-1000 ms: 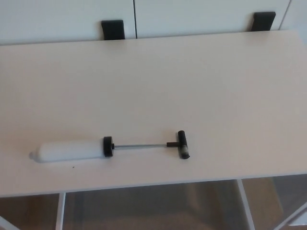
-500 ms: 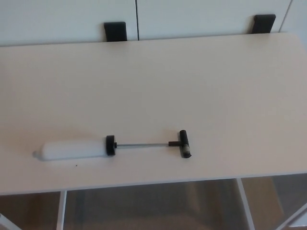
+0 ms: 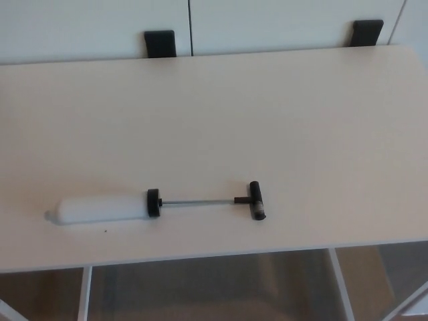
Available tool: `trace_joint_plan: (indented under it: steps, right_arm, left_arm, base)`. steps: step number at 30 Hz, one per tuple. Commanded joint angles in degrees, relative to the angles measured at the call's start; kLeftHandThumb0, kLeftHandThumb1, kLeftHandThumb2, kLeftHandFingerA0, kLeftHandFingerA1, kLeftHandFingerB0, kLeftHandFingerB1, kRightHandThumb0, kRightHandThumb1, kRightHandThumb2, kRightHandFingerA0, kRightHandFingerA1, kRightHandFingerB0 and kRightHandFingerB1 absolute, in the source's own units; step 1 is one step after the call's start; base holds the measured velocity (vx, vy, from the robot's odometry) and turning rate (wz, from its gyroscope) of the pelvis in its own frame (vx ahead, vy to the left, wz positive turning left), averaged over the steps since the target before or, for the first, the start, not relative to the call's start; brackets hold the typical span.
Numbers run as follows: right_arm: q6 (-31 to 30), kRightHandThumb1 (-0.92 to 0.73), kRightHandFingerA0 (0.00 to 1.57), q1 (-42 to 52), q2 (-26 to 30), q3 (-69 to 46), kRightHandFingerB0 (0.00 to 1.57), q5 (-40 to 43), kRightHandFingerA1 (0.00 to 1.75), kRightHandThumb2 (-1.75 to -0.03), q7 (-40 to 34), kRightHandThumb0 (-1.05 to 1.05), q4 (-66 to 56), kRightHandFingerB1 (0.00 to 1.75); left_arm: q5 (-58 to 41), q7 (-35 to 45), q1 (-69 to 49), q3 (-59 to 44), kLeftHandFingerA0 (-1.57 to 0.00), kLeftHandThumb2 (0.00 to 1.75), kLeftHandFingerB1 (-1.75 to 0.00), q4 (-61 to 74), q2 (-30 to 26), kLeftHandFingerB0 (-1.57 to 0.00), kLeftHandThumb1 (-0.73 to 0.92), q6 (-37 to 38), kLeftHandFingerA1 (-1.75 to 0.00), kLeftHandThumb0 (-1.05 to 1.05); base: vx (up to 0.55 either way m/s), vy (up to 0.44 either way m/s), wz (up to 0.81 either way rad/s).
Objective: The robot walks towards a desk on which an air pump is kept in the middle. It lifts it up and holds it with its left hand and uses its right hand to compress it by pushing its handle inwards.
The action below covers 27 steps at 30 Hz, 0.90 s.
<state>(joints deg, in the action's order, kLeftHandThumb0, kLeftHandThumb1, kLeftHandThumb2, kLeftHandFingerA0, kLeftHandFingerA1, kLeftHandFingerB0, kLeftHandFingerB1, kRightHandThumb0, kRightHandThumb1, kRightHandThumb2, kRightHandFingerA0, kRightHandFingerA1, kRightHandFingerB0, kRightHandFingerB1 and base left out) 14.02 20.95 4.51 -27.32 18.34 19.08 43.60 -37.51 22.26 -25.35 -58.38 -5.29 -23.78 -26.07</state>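
Pump lies on the desk, no hand in the picture yet.

The air pump [image 3: 155, 205] rests near the front edge of the desk [image 3: 267, 114], with its long axis across the robot. The white barrel [image 3: 99, 208] points to the left side and the black handle [image 3: 257, 200] to the right, rod pulled out. Neither hand shows, so their state and which is nearer cannot be told. Behind the desk are two dark brackets [image 3: 160, 43].

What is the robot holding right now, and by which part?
Nothing is held. The white-barrelled air pump with its black T-handle lies untouched on the pale desk; neither hand is in view.
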Motion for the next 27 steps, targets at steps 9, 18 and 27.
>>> trace_joint_plan:
  steps: [9,18,27]
  right_arm:
    - [0.9,-0.63,0.74,-2.2,2.4,1.0,0.49,-1.2,0.54,-0.58,-0.5,-0.26,-1.1,0.42]
    - [0.8,-0.63,0.76,-2.9,2.9,1.2,0.49,-1.6,0.54,-0.58,-1.1,-0.27,-1.1,0.42]
    - [0.5,-0.62,0.73,-3.0,3.0,1.6,0.49,-1.7,0.54,-0.58,-0.8,-0.26,-1.0,0.42]
  left_arm:
    - [40.2,1.3,40.6,54.1,-0.01,0.88,-0.46,28.9,-19.8,0.0,0.37,7.0,-0.49,-0.24]
    - [63.6,4.9,50.1,78.3,-0.08,0.63,-0.3,18.3,-12.2,-0.08,0.37,9.1,-0.3,-0.44]
    - [71.4,5.0,52.1,87.9,-0.02,0.7,-0.35,10.4,-9.8,-0.03,0.3,10.5,-0.35,-0.44]
  base:
    - [0.0,0.0,0.01]
    - [0.0,0.0,0.0]
    - [0.0,0.0,0.0]
